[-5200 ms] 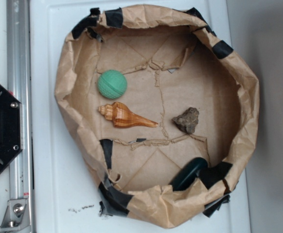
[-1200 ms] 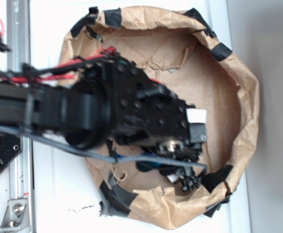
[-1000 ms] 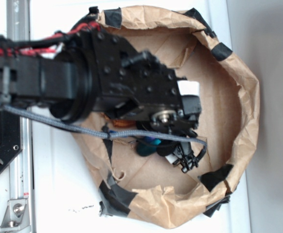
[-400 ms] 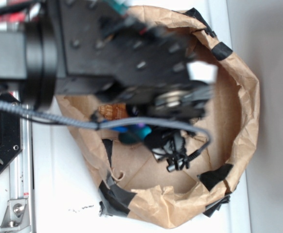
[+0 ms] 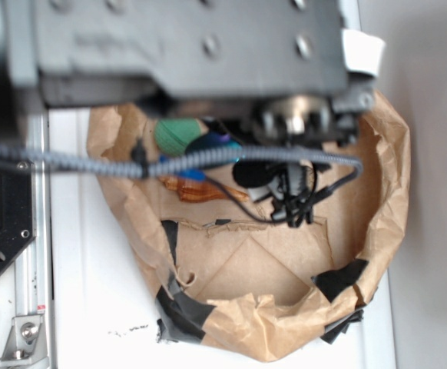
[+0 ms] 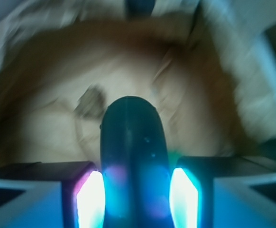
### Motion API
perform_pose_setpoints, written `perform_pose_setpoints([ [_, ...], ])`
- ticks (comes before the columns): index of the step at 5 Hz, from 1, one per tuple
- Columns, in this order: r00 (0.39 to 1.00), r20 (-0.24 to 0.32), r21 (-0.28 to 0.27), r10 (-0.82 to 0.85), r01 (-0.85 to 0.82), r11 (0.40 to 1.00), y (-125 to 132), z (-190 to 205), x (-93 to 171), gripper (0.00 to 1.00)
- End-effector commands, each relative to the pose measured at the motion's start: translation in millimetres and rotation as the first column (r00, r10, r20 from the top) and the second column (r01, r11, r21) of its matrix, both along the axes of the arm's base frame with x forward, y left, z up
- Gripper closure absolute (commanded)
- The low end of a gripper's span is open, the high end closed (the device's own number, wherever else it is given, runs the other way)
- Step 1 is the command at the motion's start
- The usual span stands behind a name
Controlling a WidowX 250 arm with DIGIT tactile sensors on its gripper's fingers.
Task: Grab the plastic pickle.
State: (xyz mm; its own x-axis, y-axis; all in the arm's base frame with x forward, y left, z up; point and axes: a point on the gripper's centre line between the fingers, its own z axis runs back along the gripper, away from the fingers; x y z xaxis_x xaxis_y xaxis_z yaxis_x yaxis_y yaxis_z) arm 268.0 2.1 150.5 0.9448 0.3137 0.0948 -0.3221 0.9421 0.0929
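Observation:
The plastic pickle (image 6: 131, 137) is a dark green, glossy oblong that stands between my gripper's two glowing pads (image 6: 89, 199) in the wrist view. My gripper (image 6: 137, 190) is shut on it and holds it above the brown paper floor. In the exterior view the pickle (image 5: 206, 143) shows as a dark shape with a blue glow under the arm, next to the light green ball (image 5: 175, 134). My gripper (image 5: 217, 147) is mostly hidden there by the arm's body.
The crumpled brown paper bowl (image 5: 381, 215) with black tape patches rings the scene. An orange shell (image 5: 200, 190) lies below the ball. The grey-brown rock (image 6: 91, 102) shows blurred on the floor. A black base plate (image 5: 1, 231) and a metal rail stand at the left.
The pickle left the bowl's lower right corner in my gripper. The arm has risen and moved toward the top of the exterior view, carrying it up past the shell to the ball.

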Motion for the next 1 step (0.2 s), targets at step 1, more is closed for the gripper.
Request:
perform_pose_setpoints([
  [1, 0.993, 0.091, -0.033, -0.073, 0.076, 0.997, -6.4, 8.4, 13.8, 1.00],
])
